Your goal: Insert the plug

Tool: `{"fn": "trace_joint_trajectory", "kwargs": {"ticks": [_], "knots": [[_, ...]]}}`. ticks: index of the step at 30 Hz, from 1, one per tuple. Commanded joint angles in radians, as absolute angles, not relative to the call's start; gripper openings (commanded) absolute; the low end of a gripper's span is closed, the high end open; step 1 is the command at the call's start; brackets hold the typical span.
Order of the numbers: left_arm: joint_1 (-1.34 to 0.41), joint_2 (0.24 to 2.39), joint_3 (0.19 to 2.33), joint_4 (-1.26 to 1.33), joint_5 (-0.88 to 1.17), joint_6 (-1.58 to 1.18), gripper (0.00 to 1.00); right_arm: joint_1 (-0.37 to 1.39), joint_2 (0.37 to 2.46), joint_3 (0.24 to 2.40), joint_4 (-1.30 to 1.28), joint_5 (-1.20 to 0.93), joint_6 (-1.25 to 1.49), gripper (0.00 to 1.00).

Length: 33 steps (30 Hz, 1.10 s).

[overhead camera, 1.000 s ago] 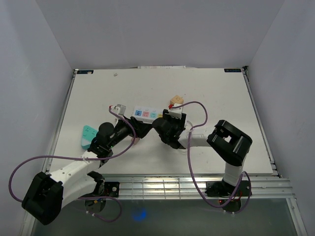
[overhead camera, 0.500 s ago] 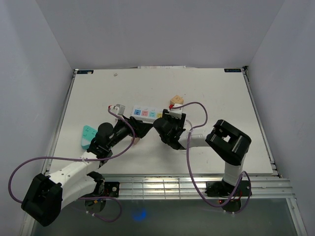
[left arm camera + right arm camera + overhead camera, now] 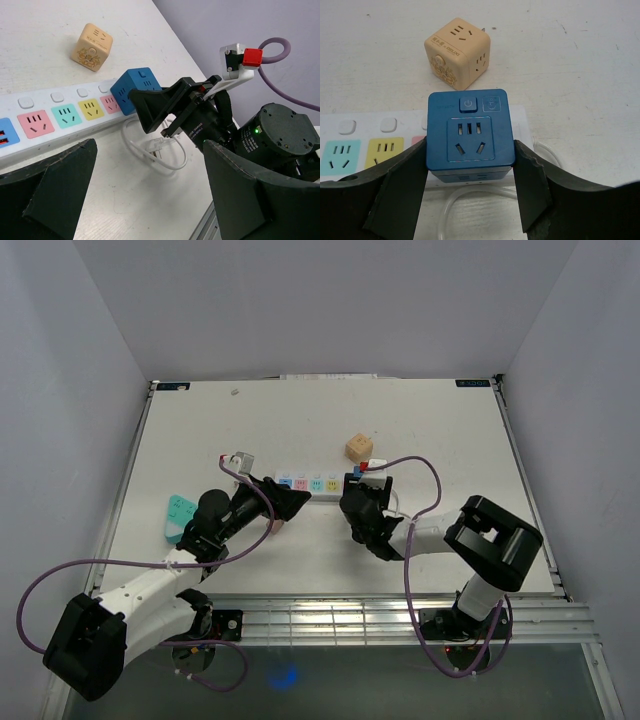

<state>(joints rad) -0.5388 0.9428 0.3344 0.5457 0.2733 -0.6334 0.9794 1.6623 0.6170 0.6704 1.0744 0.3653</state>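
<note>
The plug is a blue cube with a socket face on top. It stands on the right end of the white power strip, and how deep it sits cannot be told. My right gripper is shut on it, one finger pressed against each side. In the top view the blue cube is at the end of the strip, with the right gripper just in front. My left gripper is open and empty, high over the table near the strip's coloured sockets.
A beige cube adapter lies just behind the strip's right end. The strip's white cable loops on the table under the right gripper. A teal object lies at the left. Both arms crowd the middle front.
My right arm has moved slightly back and to the right. The blue cube now shows at the strip's right end. The left arm has barely moved.
</note>
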Motion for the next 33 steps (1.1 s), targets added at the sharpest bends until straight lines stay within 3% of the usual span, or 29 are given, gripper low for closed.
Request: {"fn": "trace_joint_trajectory", "kwargs": {"ticks": [1, 8, 11, 12, 13, 21, 22, 23, 29, 33], "knots": [[-0.54, 0.925, 0.341, 0.545, 0.287, -0.626, 0.98, 0.959, 1.703, 0.563, 0.499, 0.986, 0.324, 0.11], [-0.54, 0.928, 0.344, 0.545, 0.293, -0.624, 0.98, 0.856, 1.655, 0.594, 0.29, 0.914, 0.474, 0.31], [-0.538, 0.928, 0.345, 0.543, 0.296, -0.624, 0.98, 0.85, 1.635, 0.583, 0.284, 0.916, 0.494, 0.44], [-0.538, 0.928, 0.344, 0.543, 0.298, -0.624, 0.98, 0.847, 1.629, 0.583, 0.269, 0.92, 0.505, 0.55], [-0.538, 0.928, 0.345, 0.543, 0.299, -0.624, 0.98, 0.845, 1.625, 0.583, 0.267, 0.92, 0.515, 0.6], [-0.538, 0.931, 0.348, 0.545, 0.305, -0.626, 0.98, 0.848, 1.514, 0.621, 0.215, 0.858, 0.459, 0.84], [-0.538, 0.931, 0.35, 0.545, 0.305, -0.624, 0.98, 0.848, 1.5, 0.636, 0.168, 0.848, 0.453, 0.94], [-0.538, 0.933, 0.351, 0.545, 0.311, -0.626, 0.98, 0.848, 1.474, 0.672, 0.141, 0.832, 0.442, 0.98], [-0.538, 0.934, 0.354, 0.545, 0.318, -0.626, 0.98, 0.848, 1.39, 0.782, -0.043, 0.859, 0.402, 0.99], [-0.538, 0.94, 0.357, 0.545, 0.324, -0.626, 0.98, 0.848, 1.371, 0.844, -0.08, 0.839, 0.379, 0.9]]}}
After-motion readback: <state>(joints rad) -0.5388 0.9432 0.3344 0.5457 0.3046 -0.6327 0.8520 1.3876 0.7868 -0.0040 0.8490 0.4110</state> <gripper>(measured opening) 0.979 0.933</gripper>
